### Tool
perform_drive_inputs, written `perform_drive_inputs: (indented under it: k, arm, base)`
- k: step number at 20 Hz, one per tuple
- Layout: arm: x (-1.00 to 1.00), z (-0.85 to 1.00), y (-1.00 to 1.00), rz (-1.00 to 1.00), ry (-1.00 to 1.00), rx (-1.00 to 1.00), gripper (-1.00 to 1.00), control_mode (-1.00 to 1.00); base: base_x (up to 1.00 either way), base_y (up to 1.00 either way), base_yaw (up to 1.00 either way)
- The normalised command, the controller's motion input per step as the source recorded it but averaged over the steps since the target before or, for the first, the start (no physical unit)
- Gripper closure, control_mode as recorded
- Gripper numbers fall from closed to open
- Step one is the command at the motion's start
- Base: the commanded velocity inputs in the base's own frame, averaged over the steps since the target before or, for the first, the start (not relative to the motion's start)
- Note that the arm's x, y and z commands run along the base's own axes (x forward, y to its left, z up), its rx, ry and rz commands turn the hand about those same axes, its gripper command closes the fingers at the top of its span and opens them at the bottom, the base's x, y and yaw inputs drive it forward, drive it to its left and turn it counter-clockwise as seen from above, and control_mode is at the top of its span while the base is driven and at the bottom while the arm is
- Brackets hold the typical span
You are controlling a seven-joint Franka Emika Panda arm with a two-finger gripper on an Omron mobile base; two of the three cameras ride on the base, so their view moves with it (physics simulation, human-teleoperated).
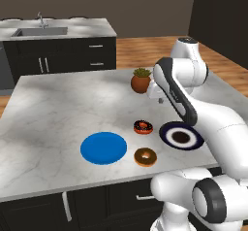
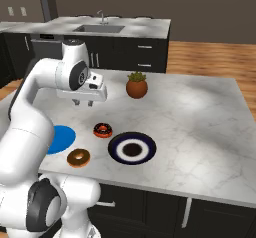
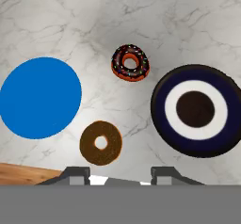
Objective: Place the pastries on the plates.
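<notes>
high over the counter [image 1: 48,104], the gripper [image 2: 84,102] hangs with jaws apart (holding nothing). it should drop straight onto the chocolate donut [image 3: 130,62], and pinch its ring gently.

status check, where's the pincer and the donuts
Pincer open, empty, above the counter. Chocolate donut and brown donut on bare marble, off blue plate and navy plate. Nothing in the way.
</notes>
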Motion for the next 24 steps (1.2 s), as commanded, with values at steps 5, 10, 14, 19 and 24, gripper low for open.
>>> perform_drive_inputs:
  k: [5,10,14,19,24]
  arm:
    - [-0.47,0.00,0.00,0.00,0.00,0.00,-1.00,-1.00]
    - [-0.35,-0.28,0.00,0.01,0.00,-0.03,-1.00,-1.00]
    - [0.00,-0.30,-0.04,0.10,0.00,0.00,-1.00,-1.00]
    - [0.11,-0.38,-0.04,0.14,0.00,0.01,-1.00,-1.00]
    - [0.35,-0.23,0.00,0.07,0.00,0.02,-1.00,-1.00]
  base:
    - [0.00,0.00,0.00]
    - [0.00,0.00,0.00]
    - [0.00,0.00,0.00]
    - [0.00,0.00,0.00]
    - [0.00,0.00,0.00]
